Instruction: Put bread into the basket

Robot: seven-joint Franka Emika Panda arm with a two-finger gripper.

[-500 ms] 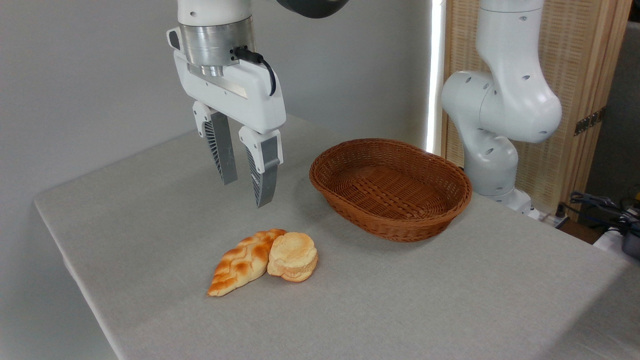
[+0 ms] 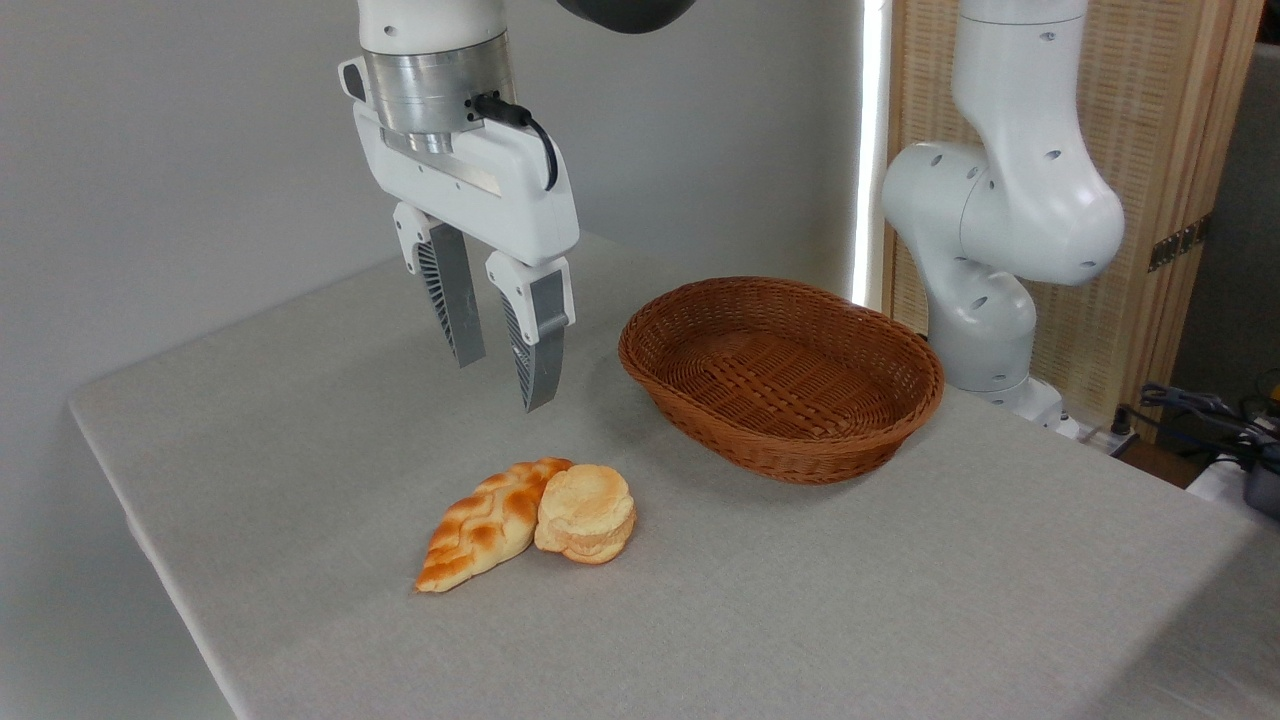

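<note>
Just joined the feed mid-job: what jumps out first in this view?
The white hand hangs open and empty above the table, left of centre. Below it the braided loaf lies touching a pale round bun. The wicker basket sits empty to the right.

1. The arm (image 2: pixel 1010 200) has glossy white rounded casings with small dark screw recesses.
2. Its wrist carries a brushed silver metal ring (image 2: pixel 436 92).
3. A black cable (image 2: pixel 530 140) plugs in beside it.
4. The tool (image 2: pixel 502 385) has a white body and grey ribbed fingers (image 2: pixel 450 300).
</note>
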